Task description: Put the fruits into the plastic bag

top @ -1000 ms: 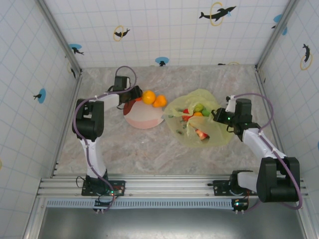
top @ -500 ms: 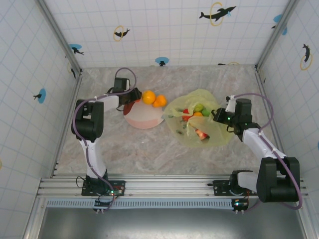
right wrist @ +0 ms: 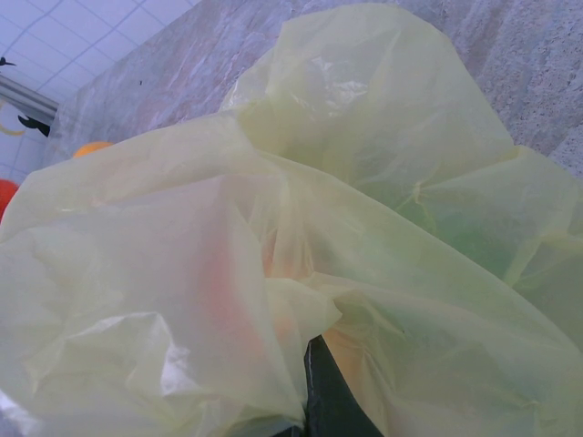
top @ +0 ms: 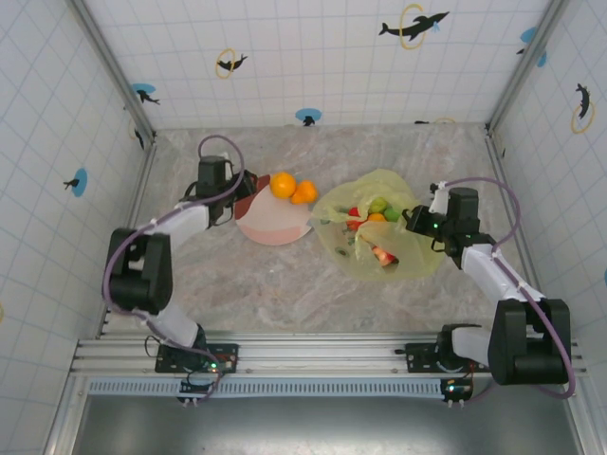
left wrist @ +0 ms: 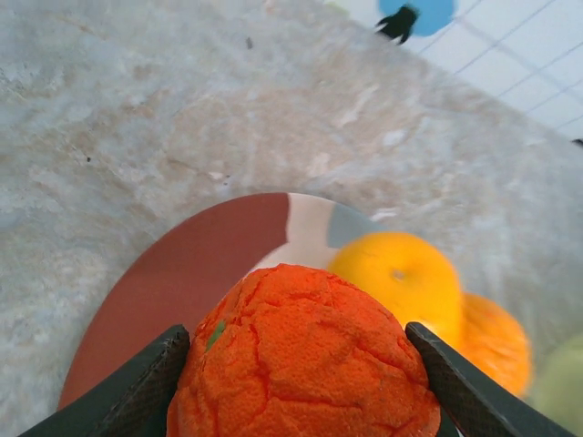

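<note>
Translucent yellow-green plastic bag [right wrist: 364,137]; orange fruit [left wrist: 301,355], pebbled skin; maroon-and-white plate [left wrist: 182,273]; grey marbled table [left wrist: 137,109].

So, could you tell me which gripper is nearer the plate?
Left. The left gripper, holding an orange fruit, is at the left edge of the plate; the right gripper is at the plastic bag.

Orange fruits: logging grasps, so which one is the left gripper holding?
The rough-skinned, redder orange, clamped between the left gripper's fingers by the plate. The two smoother oranges lie free near the plate's far rim.
</note>
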